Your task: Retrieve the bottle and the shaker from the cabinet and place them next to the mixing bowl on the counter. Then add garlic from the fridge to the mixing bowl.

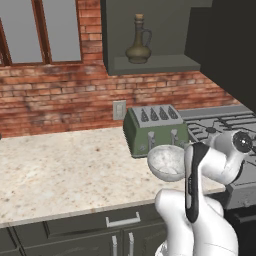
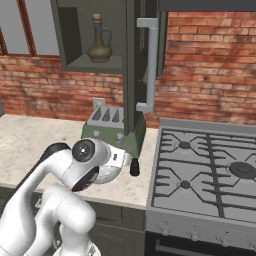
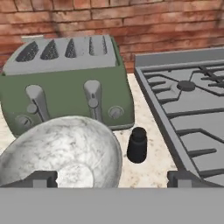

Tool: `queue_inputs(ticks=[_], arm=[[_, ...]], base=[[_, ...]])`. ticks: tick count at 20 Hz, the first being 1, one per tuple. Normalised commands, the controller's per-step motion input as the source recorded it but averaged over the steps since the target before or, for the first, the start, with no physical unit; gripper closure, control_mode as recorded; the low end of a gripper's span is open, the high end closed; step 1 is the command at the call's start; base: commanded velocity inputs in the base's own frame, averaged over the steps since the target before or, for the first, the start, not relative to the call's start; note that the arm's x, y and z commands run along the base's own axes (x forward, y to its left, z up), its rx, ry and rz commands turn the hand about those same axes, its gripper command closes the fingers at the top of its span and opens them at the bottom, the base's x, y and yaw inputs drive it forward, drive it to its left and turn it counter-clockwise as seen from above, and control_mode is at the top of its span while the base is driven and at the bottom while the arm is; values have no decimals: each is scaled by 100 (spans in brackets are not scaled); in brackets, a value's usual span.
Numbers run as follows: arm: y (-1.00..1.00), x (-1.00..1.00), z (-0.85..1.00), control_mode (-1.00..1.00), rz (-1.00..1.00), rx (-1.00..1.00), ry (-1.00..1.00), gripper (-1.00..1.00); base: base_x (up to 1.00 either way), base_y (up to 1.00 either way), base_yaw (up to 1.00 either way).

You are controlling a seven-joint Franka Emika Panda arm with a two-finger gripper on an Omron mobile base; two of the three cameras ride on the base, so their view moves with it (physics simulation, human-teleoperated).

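The olive-brown bottle (image 1: 138, 42) (image 2: 100, 42) stands upright on the shelf of the open wall cabinet (image 1: 155, 62). On the beige counter (image 1: 60, 165), the small black shaker (image 3: 137, 145) (image 2: 134, 167) stands just right of the pale grey mixing bowl (image 3: 61, 148) (image 1: 166, 161), a small gap apart. My gripper (image 3: 113, 179) hovers low over the bowl's near rim. It is open, its fingertips (image 3: 43, 178) spread wide with nothing held between them. The fridge is out of view.
A green toaster (image 1: 155, 130) (image 3: 65, 87) stands right behind the bowl against the brick wall. The gas hob (image 2: 210, 165) (image 3: 188, 100) adjoins the counter on the right. The cabinet door (image 2: 131, 65) with its grey handle (image 2: 150, 65) hangs open above the toaster.
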Motion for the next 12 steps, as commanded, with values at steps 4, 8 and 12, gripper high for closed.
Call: queue_inputs(ticks=[4,8,12], arm=[[32,3,99,-100,0,-6,3,-100],[15,1,87,-100,0,-1,0,-100],[15,-3,93,-100,5,0,-15,-100]], base=[[0,0,0],[0,0,0],[0,0,0]])
